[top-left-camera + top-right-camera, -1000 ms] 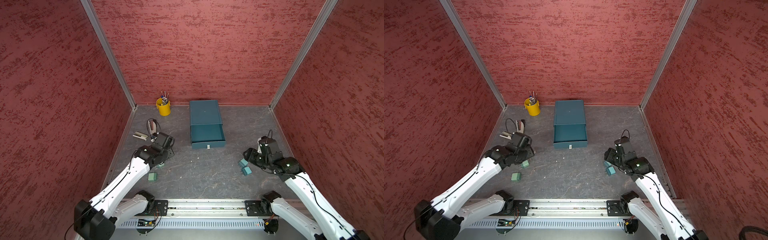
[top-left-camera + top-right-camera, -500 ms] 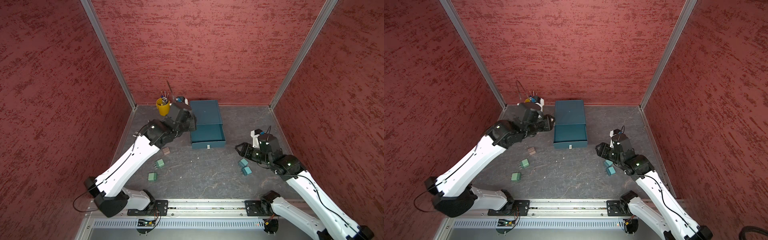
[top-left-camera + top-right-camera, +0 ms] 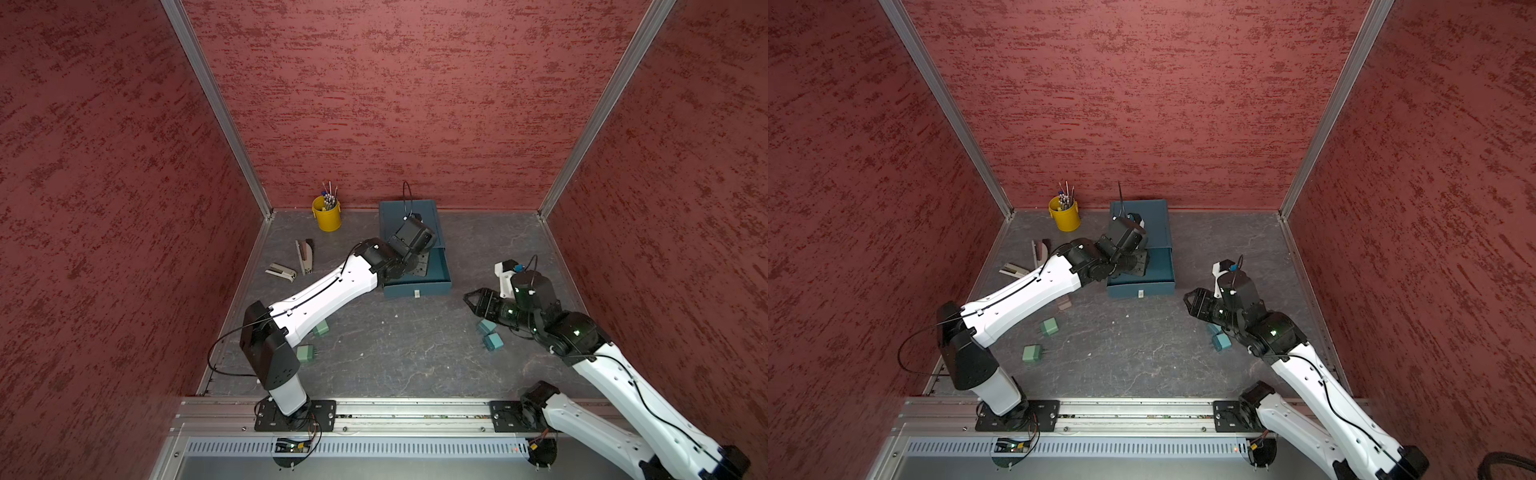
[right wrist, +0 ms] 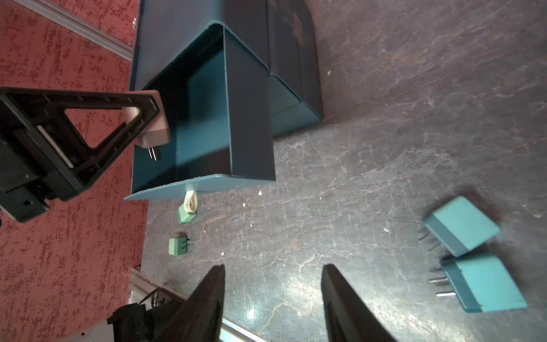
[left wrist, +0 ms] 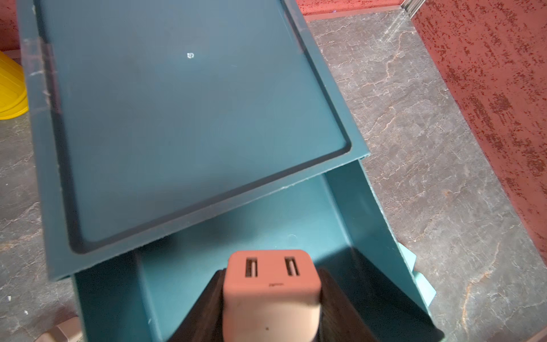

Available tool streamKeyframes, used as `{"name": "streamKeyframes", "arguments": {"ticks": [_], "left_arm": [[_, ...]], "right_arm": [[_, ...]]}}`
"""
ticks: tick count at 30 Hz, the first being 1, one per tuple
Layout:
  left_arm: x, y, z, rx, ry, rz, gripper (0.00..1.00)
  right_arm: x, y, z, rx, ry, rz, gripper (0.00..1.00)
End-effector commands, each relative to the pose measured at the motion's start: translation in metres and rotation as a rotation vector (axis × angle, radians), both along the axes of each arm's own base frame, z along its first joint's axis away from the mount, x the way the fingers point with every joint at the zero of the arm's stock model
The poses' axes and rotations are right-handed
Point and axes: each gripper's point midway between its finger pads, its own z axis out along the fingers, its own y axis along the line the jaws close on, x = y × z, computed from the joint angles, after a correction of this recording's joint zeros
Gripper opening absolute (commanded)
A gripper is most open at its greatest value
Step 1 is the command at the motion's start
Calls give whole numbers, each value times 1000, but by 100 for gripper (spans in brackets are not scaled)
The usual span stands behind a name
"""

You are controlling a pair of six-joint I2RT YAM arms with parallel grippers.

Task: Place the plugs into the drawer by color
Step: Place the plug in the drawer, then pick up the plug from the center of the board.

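Left hand [image 5: 271,308] moved over drawer [image 3: 415,287] | pinching pink plug [image 5: 272,285]

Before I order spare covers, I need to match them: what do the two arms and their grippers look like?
The left arm and right arm have white shells and black joints, with a thin black cable along each. The left gripper and right gripper are black, with triangular open-frame fingers. Small green lights glow on the right arm.
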Motion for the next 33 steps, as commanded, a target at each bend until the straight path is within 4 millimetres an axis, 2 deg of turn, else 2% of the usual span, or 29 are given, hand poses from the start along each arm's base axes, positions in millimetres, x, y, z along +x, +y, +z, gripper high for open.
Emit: {"name": "streamKeyframes", "arguments": {"ticks": [1, 2, 5, 6, 9, 14, 18, 21, 23, 25, 29, 33], "left_arm": [[7, -2, 16, -12, -58, 6, 9], [7, -2, 15, -9, -58, 7, 23], [7, -1, 17, -13, -59, 8, 48], [7, 0, 17, -15, -61, 9, 55], [5, 0, 22, -22, -64, 5, 67], [3, 5, 32, -29, -79, 8, 70], [-1, 21, 51, -43, -113, 46, 70], [-6, 48, 73, -70, -158, 102, 70], [-10, 76, 83, -90, -182, 166, 70], [-14, 109, 82, -111, -184, 244, 68], [-23, 177, 57, -186, -121, 400, 65], [-35, 224, 20, -184, -46, 519, 67]], "right_arm": [[4, -1, 2, -4, -29, -20, 56], [4, -1, 2, -6, -29, -17, 56], [5, 0, 1, -4, -31, -16, 56], [5, 0, 1, -3, -32, -17, 56], [5, 1, 1, -5, -30, -15, 56], [4, 3, 2, -14, -40, -8, 57], [14, 2, 19, -54, -86, -6, 59], [31, 6, 37, -115, -111, -5, 60], [45, 13, 51, -142, -132, 10, 62], [58, 16, 59, -177, -146, 2, 67], [87, 26, 71, -228, -168, -5, 74], [118, 38, 70, -251, -156, -1, 75]]}}
